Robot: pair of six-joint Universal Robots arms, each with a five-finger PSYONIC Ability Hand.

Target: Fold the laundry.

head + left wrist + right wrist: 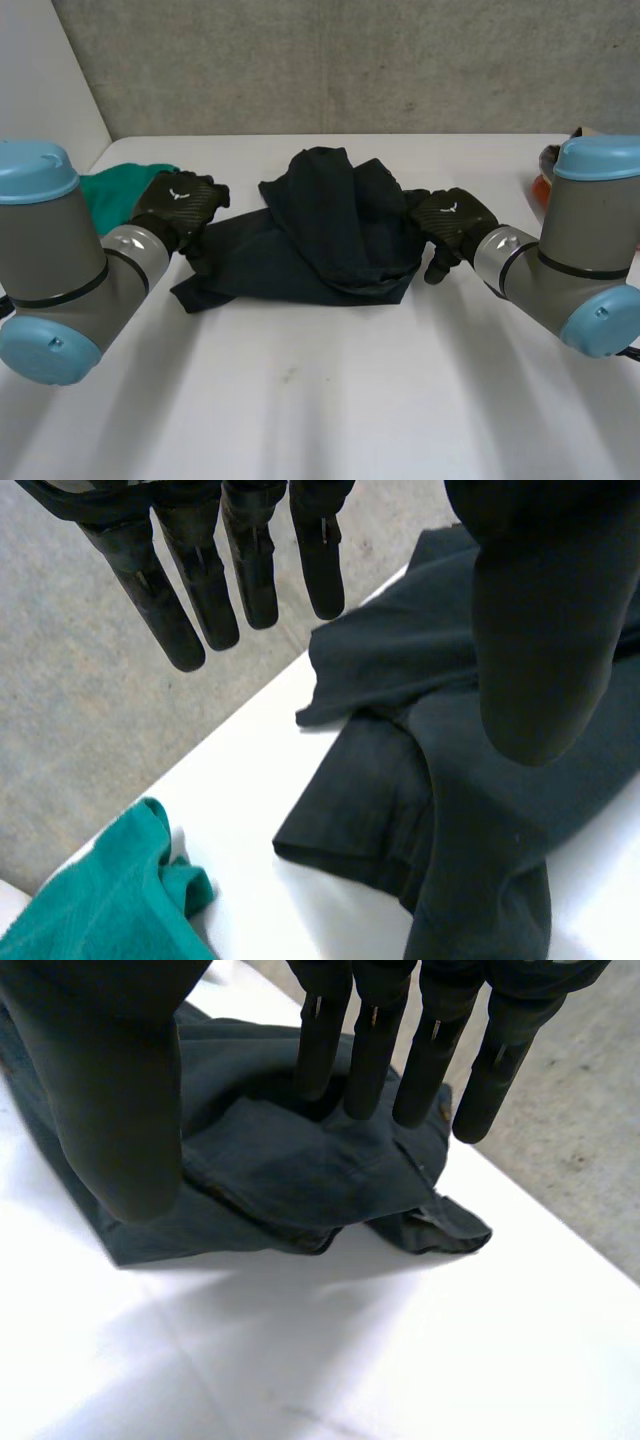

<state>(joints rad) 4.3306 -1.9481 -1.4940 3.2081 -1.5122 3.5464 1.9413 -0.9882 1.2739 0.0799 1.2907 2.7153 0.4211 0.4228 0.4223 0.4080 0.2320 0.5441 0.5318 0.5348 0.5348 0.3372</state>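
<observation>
A dark garment (330, 225) lies crumpled in the middle of the white table (320, 400). It is bunched into a rumpled mound towards its far right, and a flatter part reaches out to the near left. In the left wrist view one folded, hemmed end of the garment (400, 810) lies flat on the table. In the right wrist view its layered edge (290, 1170) rests on the table below the fingers.

The left hand (180, 205) is at the garment's left end. Its fingers (200, 590) are straight and apart from the thumb, holding nothing. The right hand (452, 222) is at the garment's right side. Its fingers (372, 1050) are straight and side by side, with their tips at the cloth of the mound and the thumb well apart from them. They clamp nothing, and I cannot tell whether the tips touch the cloth.

A green cloth (112, 192) lies at the table's far left, behind the left hand and apart from the garment. It appears at the lower left of the left wrist view as a rumpled green cloth (100, 910). An orange object (543, 185) sits at the table's right edge, partly hidden by the right arm.
</observation>
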